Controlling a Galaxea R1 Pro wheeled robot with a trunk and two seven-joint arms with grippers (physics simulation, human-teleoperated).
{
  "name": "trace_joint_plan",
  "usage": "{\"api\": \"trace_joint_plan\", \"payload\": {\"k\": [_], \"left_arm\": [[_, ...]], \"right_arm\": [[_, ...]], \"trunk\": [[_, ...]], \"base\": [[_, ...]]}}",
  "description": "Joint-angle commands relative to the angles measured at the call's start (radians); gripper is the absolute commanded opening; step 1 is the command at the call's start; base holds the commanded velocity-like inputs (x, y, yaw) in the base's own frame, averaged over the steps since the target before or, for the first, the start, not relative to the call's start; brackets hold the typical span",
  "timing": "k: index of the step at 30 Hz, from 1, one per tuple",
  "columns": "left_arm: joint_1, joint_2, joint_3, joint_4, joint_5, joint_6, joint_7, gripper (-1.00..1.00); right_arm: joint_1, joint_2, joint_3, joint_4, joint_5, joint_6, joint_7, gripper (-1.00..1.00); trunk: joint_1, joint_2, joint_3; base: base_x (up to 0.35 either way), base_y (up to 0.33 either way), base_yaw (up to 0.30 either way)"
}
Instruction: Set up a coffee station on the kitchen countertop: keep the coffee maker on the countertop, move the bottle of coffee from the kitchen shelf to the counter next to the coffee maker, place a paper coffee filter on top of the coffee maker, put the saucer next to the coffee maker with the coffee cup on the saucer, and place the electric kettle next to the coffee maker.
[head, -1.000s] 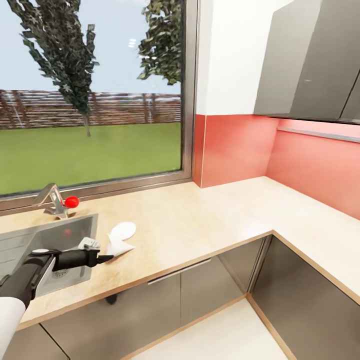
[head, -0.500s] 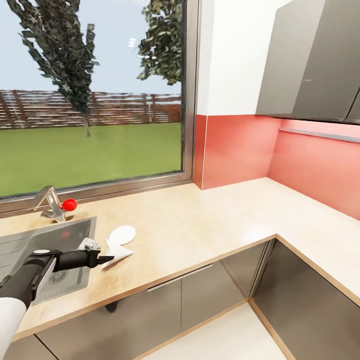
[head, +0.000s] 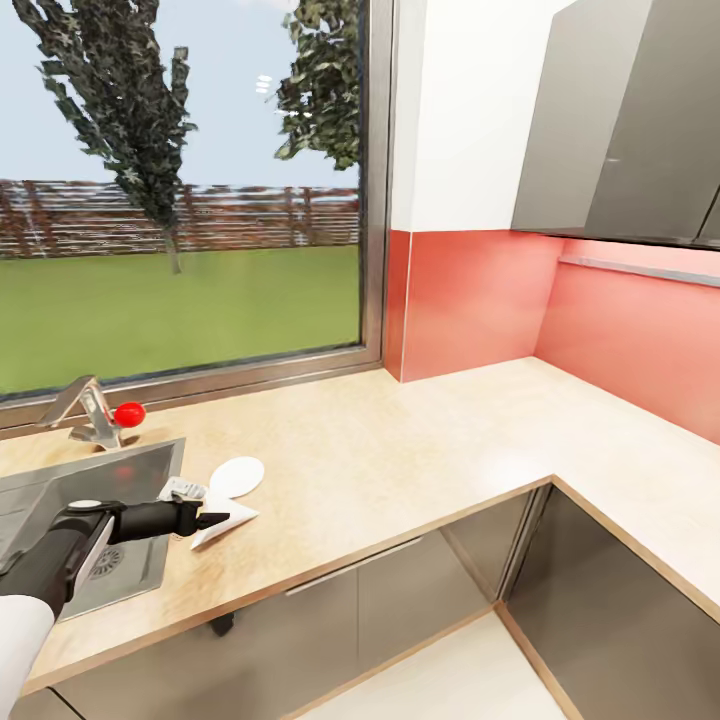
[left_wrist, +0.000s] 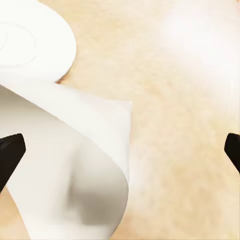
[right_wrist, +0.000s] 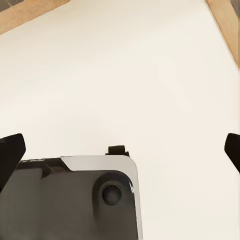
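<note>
I'm on the filter step: my left pincer (head: 212, 519) hangs spread wide over the filter (head: 222, 518), which lies on the countertop (head: 400, 460) beside the saucer (head: 238, 476) near the sink (head: 60, 490), so next I must lower and pinch its edge.

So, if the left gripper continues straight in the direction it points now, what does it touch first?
Most likely the paper coffee filter, which lies right in front of the open left gripper on the kitchen countertop. The saucer sits just beyond. Depth is hard to judge.
</note>
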Motion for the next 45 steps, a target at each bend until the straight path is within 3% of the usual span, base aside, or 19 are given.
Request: {"api": "trace_joint_plan", "payload": {"k": [1, 13, 24, 41, 42, 45], "left_arm": [[-0.001, -0.001, 0.005, -0.001, -0.008, 0.007, -0.008, 1.00], [-0.001, -0.005, 0.005, 0.001, -0.008, 0.008, -0.008, 1.00], [-0.001, -0.011, 0.005, 0.084, -0.012, -0.039, -0.008, 1.00], [-0.001, -0.010, 0.005, 0.122, -0.014, -0.053, -0.006, 1.00], [-0.001, -0.010, 0.005, 0.123, -0.014, -0.053, -0.006, -1.00], [-0.001, -0.010, 0.005, 0.124, -0.014, -0.053, -0.006, -1.00]], "right_arm": [[-0.001, 0.000, 0.001, 0.000, -0.009, -0.003, 0.000, 1.00], [-0.001, 0.000, 0.001, 0.000, -0.009, -0.003, 0.001, 1.00], [-0.001, -0.002, 0.001, -0.001, -0.010, -0.002, 0.003, 1.00], [-0.001, -0.002, 0.001, -0.001, -0.009, -0.002, 0.003, 1.00], [-0.001, -0.002, 0.001, -0.001, -0.009, -0.002, 0.003, 1.00], [-0.001, -0.001, 0.001, -0.001, -0.009, -0.002, 0.003, 1.00]], "trunk": [[0.001, -0.002, -0.002], [0.001, -0.002, -0.002], [0.001, -0.002, -0.002], [0.001, -0.002, -0.002], [0.001, -0.002, -0.002], [0.001, -0.002, -0.002]], "base": [[0.199, -0.126, 0.000], [0.034, -0.020, 0.000], [0.000, 0.000, -0.121], [0.000, 0.000, -0.012], [0.000, 0.000, 0.000], [0.000, 0.000, 0.000]]}}
